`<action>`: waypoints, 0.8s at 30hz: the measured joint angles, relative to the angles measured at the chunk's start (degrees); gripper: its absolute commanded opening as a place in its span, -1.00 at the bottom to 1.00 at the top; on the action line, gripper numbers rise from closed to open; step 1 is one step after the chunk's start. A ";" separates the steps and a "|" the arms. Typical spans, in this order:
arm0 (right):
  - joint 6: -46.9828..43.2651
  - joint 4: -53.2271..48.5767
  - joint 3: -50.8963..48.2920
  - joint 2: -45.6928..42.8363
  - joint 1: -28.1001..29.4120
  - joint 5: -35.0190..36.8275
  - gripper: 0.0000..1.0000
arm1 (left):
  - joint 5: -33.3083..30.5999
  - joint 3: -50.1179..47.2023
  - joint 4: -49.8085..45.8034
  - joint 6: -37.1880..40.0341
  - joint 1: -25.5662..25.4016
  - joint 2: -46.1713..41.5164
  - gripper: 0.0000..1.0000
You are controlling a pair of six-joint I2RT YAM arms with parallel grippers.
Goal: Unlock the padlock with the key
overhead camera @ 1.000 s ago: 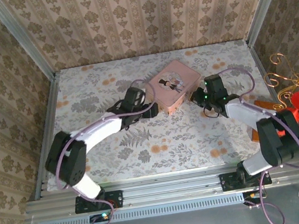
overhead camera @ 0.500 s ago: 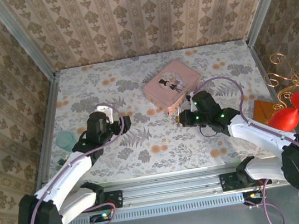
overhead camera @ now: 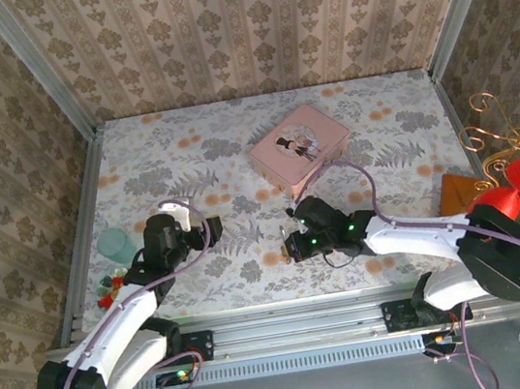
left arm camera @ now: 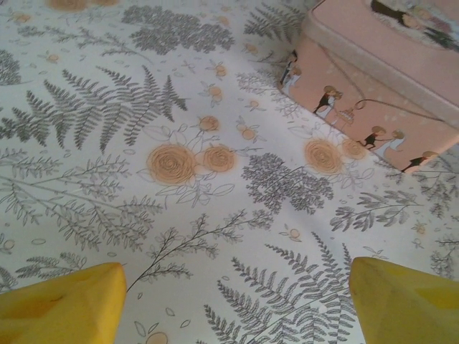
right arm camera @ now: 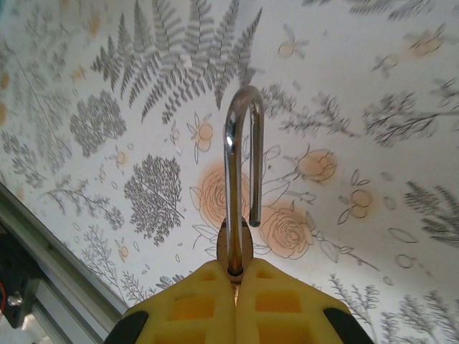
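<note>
One floral surface (overhead camera: 235, 159), papered walls (overhead camera: 217, 35); right tool (right arm camera: 235, 269) pinches the padlock (right arm camera: 234, 247), shackle (right arm camera: 229, 165) pointing straight outward (left tool (left arm camera: 233, 276) gapes, empty).

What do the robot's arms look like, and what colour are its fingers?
The left arm and right arm are white tubes with chunky black joints. A thin purple cable loops along each. Tiny green lights glow near the right wrist. The left gripper and right gripper have bright yellow fingers.
</note>
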 measured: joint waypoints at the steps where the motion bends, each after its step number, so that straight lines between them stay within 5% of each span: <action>1: 0.20 0.42 0.09 1.20 0.55 0.00 -1.00 | 0.42 -0.44 0.70 0.20 0.02 -0.28 0.65; 14: 3.17 2.36 3.45 9.01 4.90 0.39 -0.99 | 2.73 -3.74 4.83 0.83 0.63 -1.11 0.71; 24: 3.56 -0.17 3.48 8.81 4.90 5.25 -0.80 | 3.15 -3.96 5.73 0.94 0.76 -1.11 0.73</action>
